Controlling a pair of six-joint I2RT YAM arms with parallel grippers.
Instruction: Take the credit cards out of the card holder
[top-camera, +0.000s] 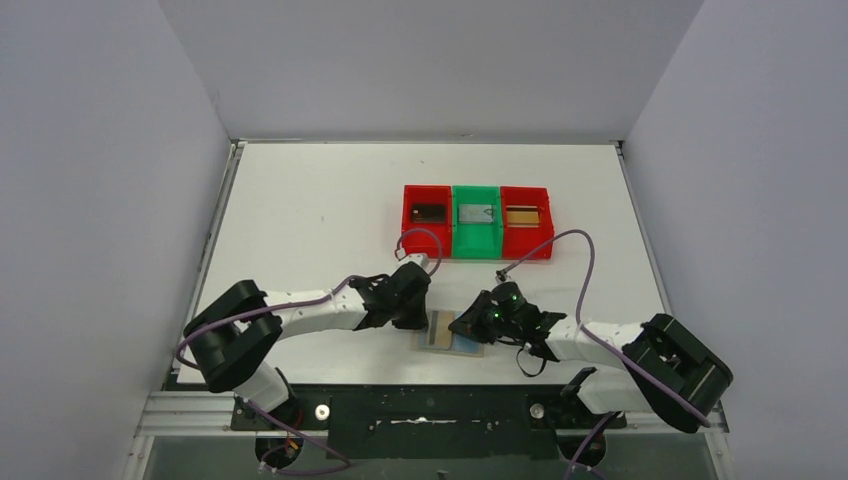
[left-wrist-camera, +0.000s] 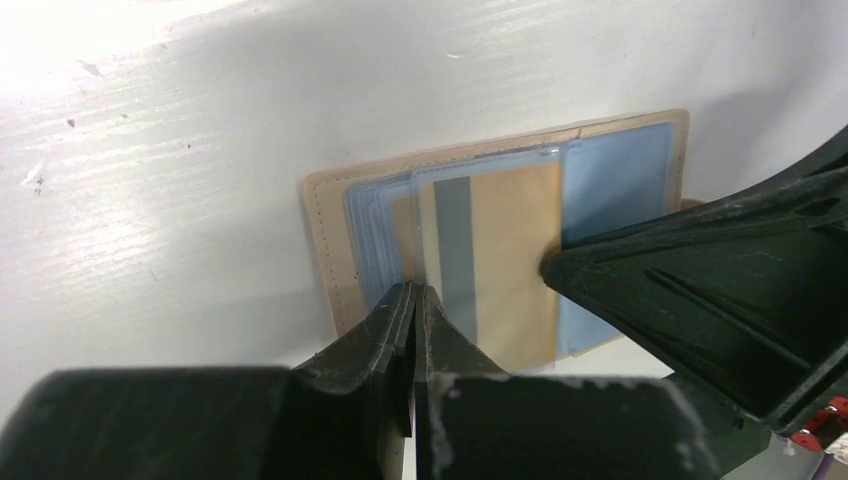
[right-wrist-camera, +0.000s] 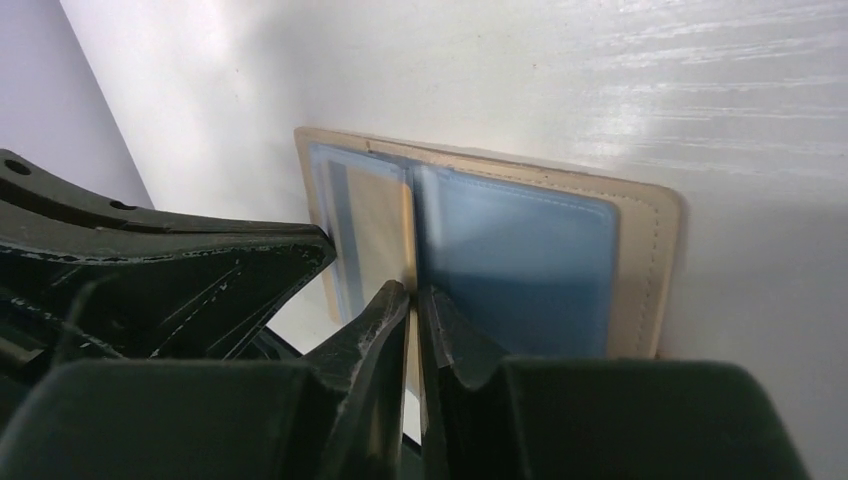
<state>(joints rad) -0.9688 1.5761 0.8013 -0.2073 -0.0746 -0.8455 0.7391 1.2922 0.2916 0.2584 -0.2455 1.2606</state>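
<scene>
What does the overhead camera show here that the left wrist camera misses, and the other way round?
Only the overhead view shows the row of red and green trays farther back on the white table. Only the left wrist view makes out the stitching on the card holder. Both show the card holder lying open, with the left gripper and right gripper meeting over it.

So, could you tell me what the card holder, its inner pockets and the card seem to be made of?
The card holder looks like matte tan leather or an imitation, judging by its stitched border. Its inner pockets seem soft, see-through blue-grey plastic: the credit card shows through them. That card looks like stiff tan plastic with a grey stripe.
</scene>
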